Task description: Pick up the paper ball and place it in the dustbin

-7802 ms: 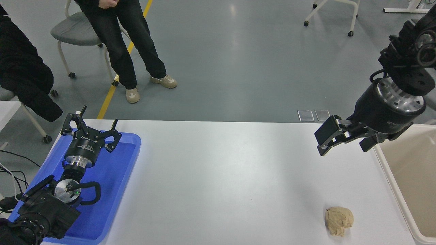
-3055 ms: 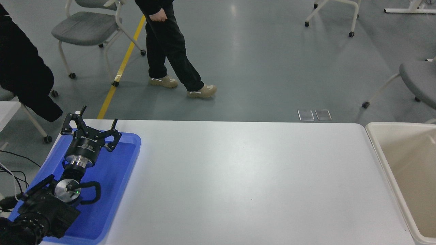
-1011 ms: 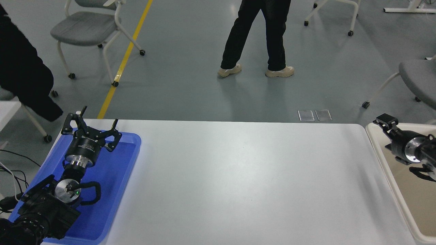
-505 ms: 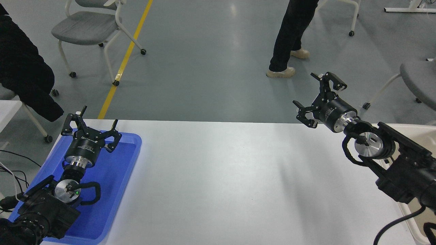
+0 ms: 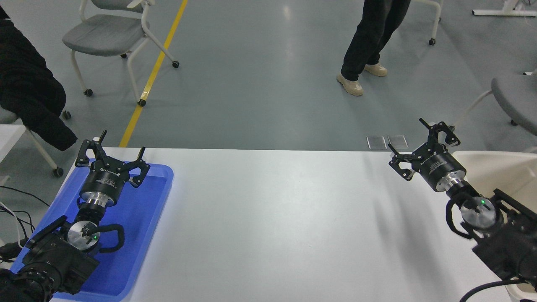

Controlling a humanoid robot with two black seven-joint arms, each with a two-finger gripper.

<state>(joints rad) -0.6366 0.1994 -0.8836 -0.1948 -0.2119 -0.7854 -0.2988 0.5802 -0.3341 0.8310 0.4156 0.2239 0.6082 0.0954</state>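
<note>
The paper ball is not in view anywhere on the table. The cream-beige dustbin (image 5: 509, 167) stands at the table's right end, largely covered by my right arm. My right gripper (image 5: 421, 144) is open and empty, held above the table's far right corner just left of the dustbin, pointing away from me. My left gripper (image 5: 111, 153) is open and empty, parked over the blue tray (image 5: 159, 184) at the lower left.
A person's legs (image 5: 369, 46) stand on the floor beyond the table's far right side. Grey chairs (image 5: 105, 33) stand beyond the far left, and another (image 5: 514, 98) at the right. A dark coat (image 5: 29, 84) hangs at the left edge.
The paper ball lay at the table's front right 7.8 s ago and is gone since. My right arm came back into view over the bin, then settled lower and to the right. The person walked right.
</note>
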